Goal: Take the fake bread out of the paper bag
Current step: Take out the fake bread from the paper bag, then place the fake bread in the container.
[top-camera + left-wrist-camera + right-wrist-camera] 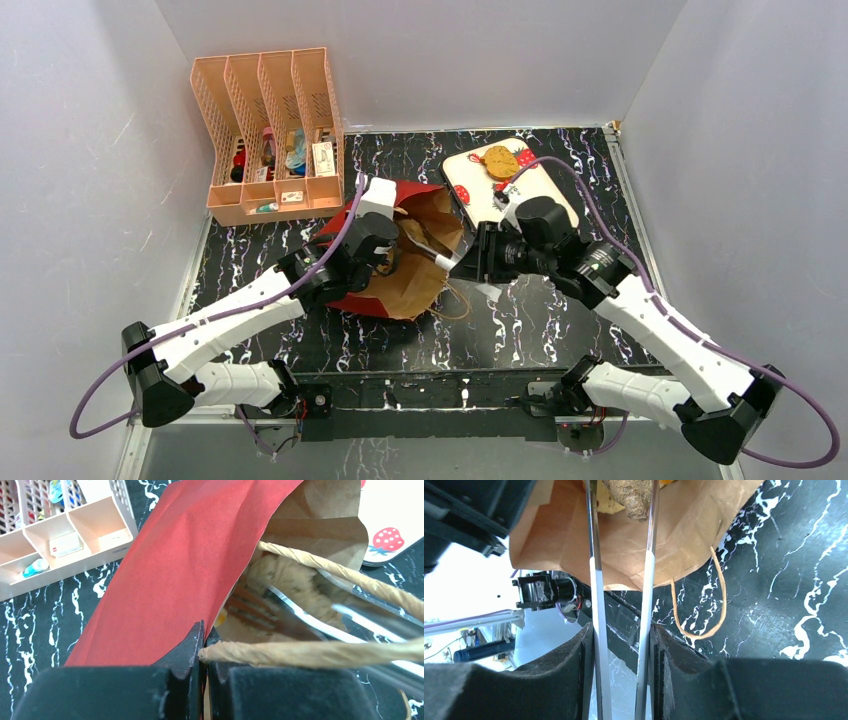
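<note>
The paper bag [415, 285] lies on its side mid-table, red outside [175, 570], brown inside [684, 540], mouth toward the right arm. My left gripper [386, 248] [204, 635] is shut on the bag's upper rim, where a tan cord handle [310, 652] starts. My right gripper [476, 262] [621, 630] is shut on metal tongs [597, 580] [430, 250], which reach into the bag's mouth. A tan piece of fake bread [634, 500] [290, 580] sits between the tong blades inside the bag. Another golden piece [500, 160] rests on the strawberry-print tray [478, 192].
A peach slotted organiser [270, 130] with small items stands at the back left, close behind the bag. The bag's other cord handle [719, 605] lies loose on the black marbled tabletop. White walls enclose the table on three sides.
</note>
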